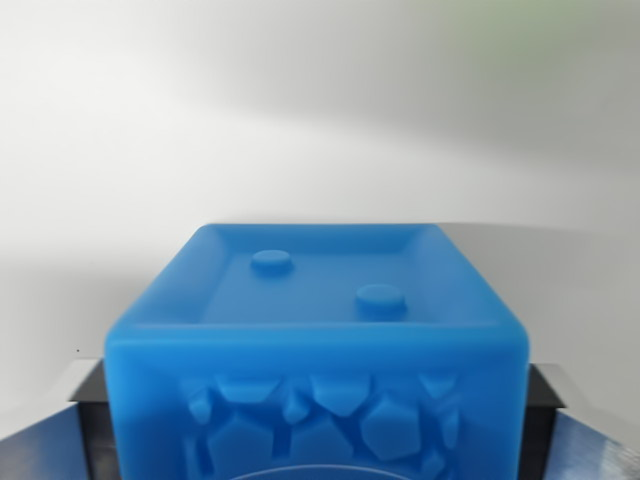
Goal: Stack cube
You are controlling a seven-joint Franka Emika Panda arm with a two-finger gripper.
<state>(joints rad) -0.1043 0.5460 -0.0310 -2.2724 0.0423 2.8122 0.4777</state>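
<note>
A blue cube (318, 350) fills the lower middle of the wrist view. It sits very close to the camera and looks a bit blurry. It stands straight up, not tipped. Its top face is turned up and a little toward the camera. The top has a raised rim all around, like a shallow tray, and two small round bumps stick up from it. One bump is toward the wrist view's left and farther back. The other is toward the wrist view's right and nearer. The front face points at the camera and is covered in chunky raised shapes, like broken stones. All sides look about the same length, so no side is the long one.

The gripper (318, 440) has one dark finger (92, 425) on each side of the cube. The fingers press against the cube's left and right sides, so the gripper is clamped on it.

Behind the cube is a plain white desk (300, 130). It is smooth with soft grey shadows. A faint green tint shows in the top right corner.
</note>
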